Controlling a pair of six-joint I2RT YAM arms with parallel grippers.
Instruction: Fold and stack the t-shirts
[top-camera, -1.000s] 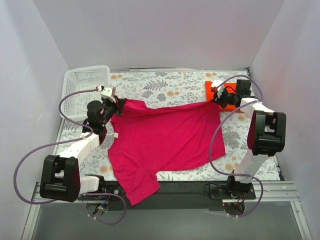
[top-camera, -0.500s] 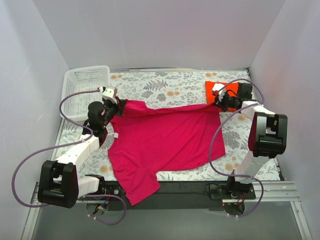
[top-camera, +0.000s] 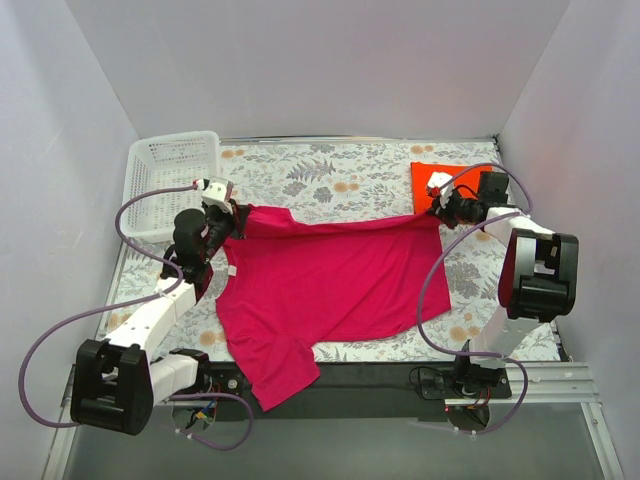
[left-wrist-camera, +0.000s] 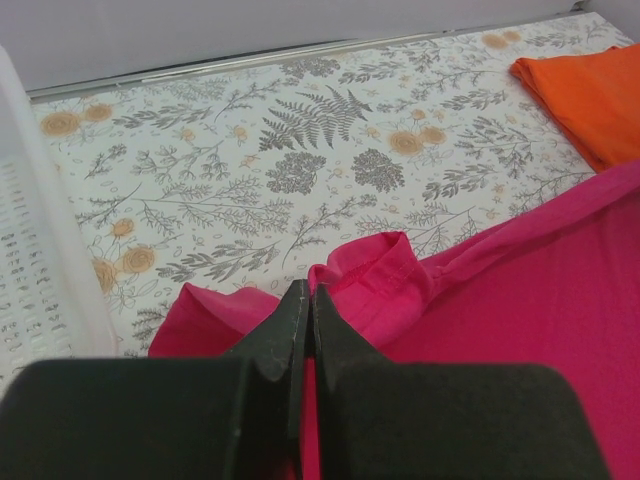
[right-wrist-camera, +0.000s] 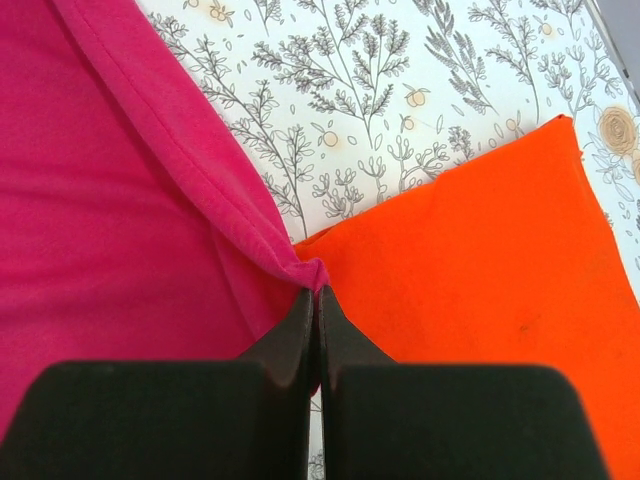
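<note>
Magenta cloth fills the scene: the pink t-shirt (top-camera: 330, 290) lies spread on the floral table (top-camera: 350, 170), one sleeve over the near edge, its far hem drawn between both arms. The folded orange t-shirt (top-camera: 440, 178) sits at the far right. Soft, light and limp, the cloth is likely best held by its hems. Only the wrist views show the left gripper (left-wrist-camera: 305, 296) and right gripper (right-wrist-camera: 314, 295) pressed together on pink fabric. Only the overhead view shows the whole shirt.

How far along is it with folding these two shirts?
Done: the orange shirt lies folded at the far right. In hand: the left gripper and right gripper pinch the pink shirt along its far edge. Left: folding it and stacking both.
</note>
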